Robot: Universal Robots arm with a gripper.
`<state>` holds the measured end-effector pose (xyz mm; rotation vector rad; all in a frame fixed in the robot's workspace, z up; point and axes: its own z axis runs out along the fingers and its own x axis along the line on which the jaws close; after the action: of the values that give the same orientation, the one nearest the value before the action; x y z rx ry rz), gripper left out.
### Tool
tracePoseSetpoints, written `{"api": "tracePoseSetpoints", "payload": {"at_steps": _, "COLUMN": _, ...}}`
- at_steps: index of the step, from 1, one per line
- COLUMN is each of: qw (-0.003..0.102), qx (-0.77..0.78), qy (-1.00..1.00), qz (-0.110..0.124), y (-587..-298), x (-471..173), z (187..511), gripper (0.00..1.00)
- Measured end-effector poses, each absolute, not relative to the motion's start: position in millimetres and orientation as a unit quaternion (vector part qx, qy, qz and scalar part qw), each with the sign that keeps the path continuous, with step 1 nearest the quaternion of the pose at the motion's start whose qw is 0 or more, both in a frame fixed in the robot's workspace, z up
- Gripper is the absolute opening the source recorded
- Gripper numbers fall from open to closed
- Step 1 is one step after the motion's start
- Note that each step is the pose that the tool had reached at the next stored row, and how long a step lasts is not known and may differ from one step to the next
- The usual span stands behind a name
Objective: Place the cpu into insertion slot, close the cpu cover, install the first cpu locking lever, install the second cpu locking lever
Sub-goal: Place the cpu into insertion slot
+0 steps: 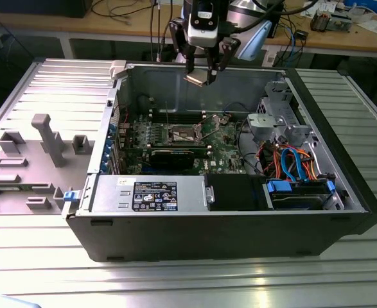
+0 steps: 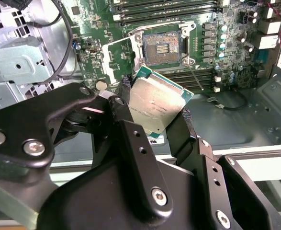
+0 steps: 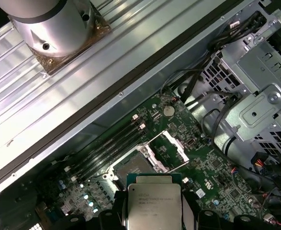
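Observation:
Shut on the cpu (image 1: 197, 78), my gripper (image 1: 201, 72) hangs high above the open computer case. The chip's dull silver top (image 2: 154, 103) sits tilted between the two black fingers (image 2: 127, 125). Below it lies the insertion slot (image 2: 163, 46), a dark square socket with a silver rim in the green board, nothing in it. The cpu cover (image 2: 117, 62) is swung open beside the socket. In the first wrist view the cpu (image 3: 153, 201) is well above the slot (image 3: 130, 168) and the raised cover (image 3: 173, 148). A thin locking lever (image 2: 196, 76) stands loose by the socket.
Long memory slots (image 3: 106, 148) run beside the socket. A black graphics card (image 1: 175, 157) lies in front of it in the exterior view. A metal drive cage (image 1: 275, 119) and bundled cables (image 1: 291, 163) fill the case on the exterior view's right. The power supply (image 1: 149, 192) sits in front.

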<state>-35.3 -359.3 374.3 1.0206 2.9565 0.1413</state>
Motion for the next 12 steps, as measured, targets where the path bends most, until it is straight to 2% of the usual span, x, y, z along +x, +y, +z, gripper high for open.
{"api": "tracePoseSetpoints", "payload": {"at_steps": 12, "qw": 0.007, "qx": 0.366, "qy": 0.93, "qz": 0.045, "y": -359.3, "x": -35.3, "z": 374.3, "gripper": 0.54}}
